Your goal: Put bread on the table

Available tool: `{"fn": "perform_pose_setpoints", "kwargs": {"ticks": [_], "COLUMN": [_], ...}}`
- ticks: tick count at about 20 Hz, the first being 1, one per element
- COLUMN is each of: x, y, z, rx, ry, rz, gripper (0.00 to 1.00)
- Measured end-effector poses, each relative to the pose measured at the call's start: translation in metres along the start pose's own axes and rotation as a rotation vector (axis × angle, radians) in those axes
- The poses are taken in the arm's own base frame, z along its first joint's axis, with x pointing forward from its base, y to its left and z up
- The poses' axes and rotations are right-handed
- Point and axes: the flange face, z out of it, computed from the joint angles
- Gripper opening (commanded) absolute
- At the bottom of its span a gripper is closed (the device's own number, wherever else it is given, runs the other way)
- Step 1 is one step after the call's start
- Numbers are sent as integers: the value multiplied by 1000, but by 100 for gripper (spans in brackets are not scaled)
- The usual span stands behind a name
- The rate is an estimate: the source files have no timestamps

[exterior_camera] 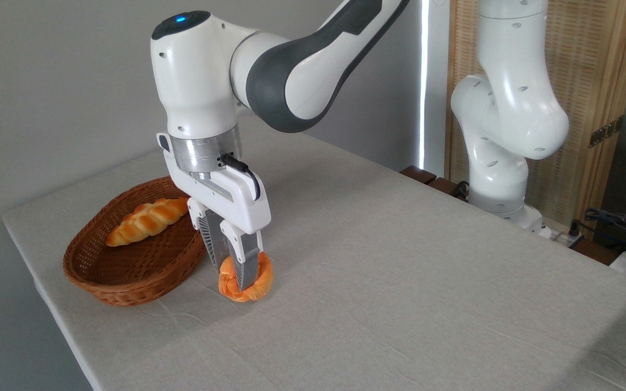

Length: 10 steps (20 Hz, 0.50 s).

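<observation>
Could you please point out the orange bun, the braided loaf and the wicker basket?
orange bun [261, 282]: fixed camera, right side.
braided loaf [144, 220]: fixed camera, middle of crust.
wicker basket [128, 290]: fixed camera, front outer wall.

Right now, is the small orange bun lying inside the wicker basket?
No, the bun sits outside the basket, held by the gripper.
</observation>
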Motion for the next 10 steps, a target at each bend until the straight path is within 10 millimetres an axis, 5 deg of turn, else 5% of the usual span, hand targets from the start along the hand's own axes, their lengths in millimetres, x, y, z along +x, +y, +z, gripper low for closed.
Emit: {"fn": "perform_pose_setpoints", "kwargs": {"ticks": [10], "x": [3], "y": [0], "z": [-6], "rx": [8], "ry": [13], "rz": [3], "gripper": [100]}}
